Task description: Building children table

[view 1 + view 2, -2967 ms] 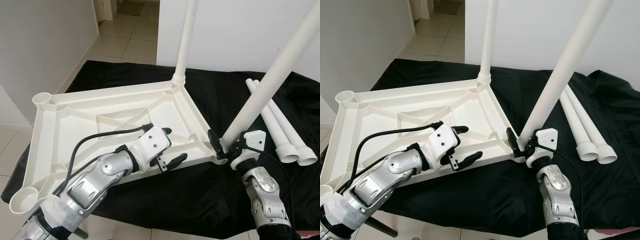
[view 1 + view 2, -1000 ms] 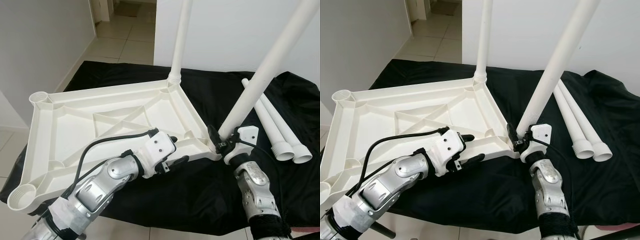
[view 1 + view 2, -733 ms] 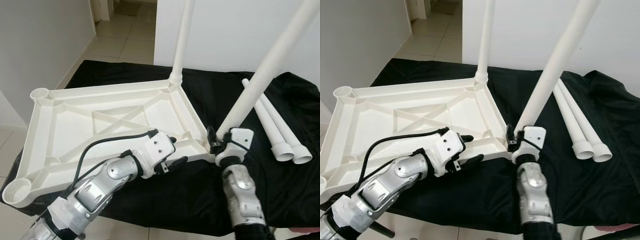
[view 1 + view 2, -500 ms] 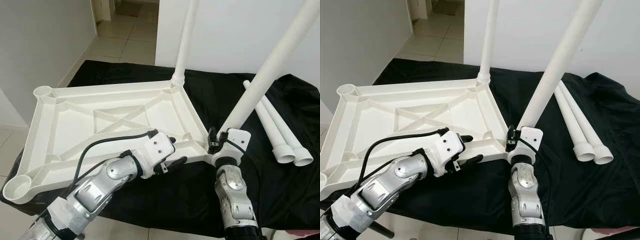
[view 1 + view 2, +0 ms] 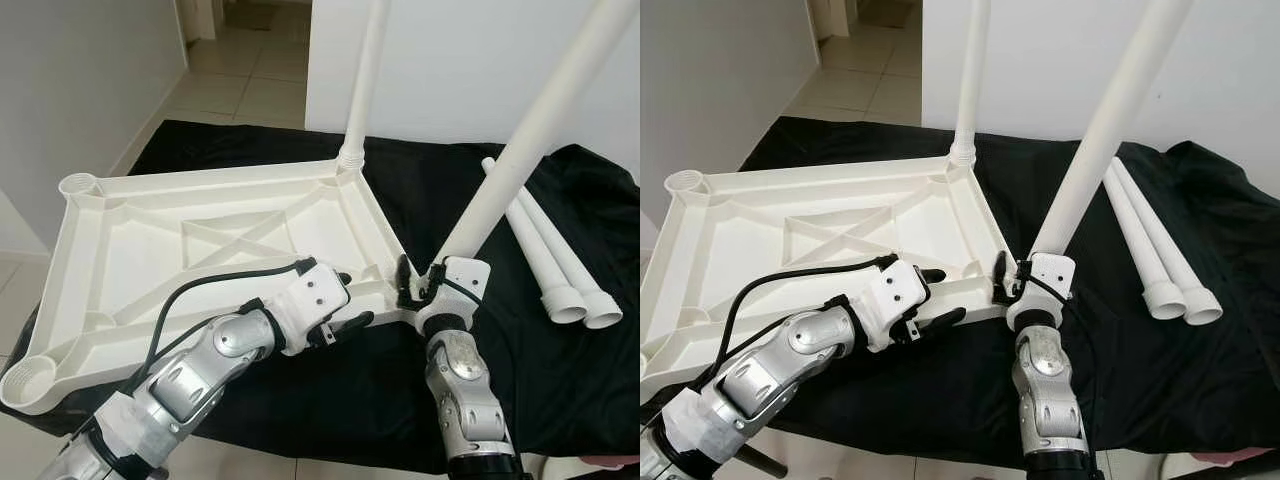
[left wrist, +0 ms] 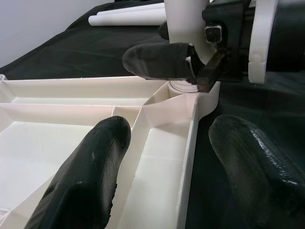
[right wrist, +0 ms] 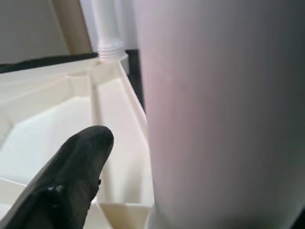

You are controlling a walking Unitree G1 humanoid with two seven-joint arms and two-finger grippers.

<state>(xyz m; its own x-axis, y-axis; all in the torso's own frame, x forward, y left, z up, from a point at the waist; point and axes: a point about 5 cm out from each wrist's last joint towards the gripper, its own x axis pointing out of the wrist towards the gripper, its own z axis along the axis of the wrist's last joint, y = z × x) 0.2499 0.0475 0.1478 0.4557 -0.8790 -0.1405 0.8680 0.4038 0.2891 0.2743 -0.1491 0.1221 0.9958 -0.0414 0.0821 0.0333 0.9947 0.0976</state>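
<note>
Left eye view: right pincer (image 5: 418, 285) open around upright leg (image 5: 520, 152) (left pincer (image 5: 345, 300) spread over tabletop (image 5: 150, 260) edge)

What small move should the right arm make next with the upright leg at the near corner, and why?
Probably close on the upright leg in the near corner socket and turn it in. It stands about upright, and the far leg stands straight in its corner. The right pincer is open around the upright leg near its base, and the left pincer straddles the tabletop's near rim, not touching it.

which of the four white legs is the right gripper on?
The upright leg at the tabletop's near corner, inside the open right gripper; another stands upright, two lie loose.
</note>
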